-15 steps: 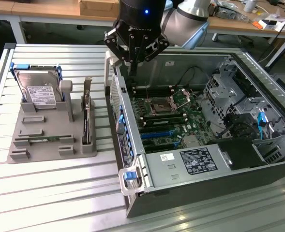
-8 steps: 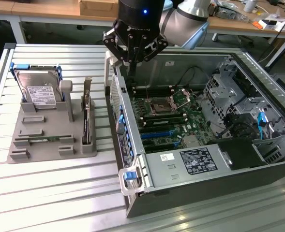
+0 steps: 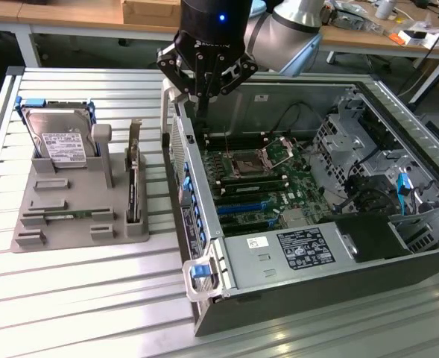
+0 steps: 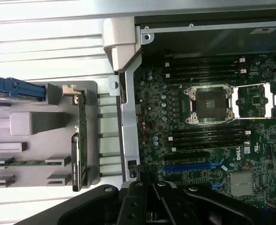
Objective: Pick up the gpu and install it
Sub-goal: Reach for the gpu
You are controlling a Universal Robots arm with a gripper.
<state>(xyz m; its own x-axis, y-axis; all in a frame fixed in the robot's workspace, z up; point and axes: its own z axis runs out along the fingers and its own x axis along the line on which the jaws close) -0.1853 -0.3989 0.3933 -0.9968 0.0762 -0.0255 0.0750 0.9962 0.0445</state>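
gpu (image 3: 133,195) — thin dark card, upright on edge, silver bracket at one end, slotted in grey holder (image 3: 77,195)

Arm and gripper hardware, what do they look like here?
The gripper has a black cylindrical body with a lit blue indicator light, faint pale lettering too small to read, and black angular linkage bars. Behind it, the arm shows a rounded silver-grey joint housing.

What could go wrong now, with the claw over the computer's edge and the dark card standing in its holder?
The claw hangs just above the open case's metal wall; a drop here could strike it. The gpu stands on its thin edge in the grey holder, so an off-centre grab might tilt it. The bare motherboard could be scraped by a misaligned card.
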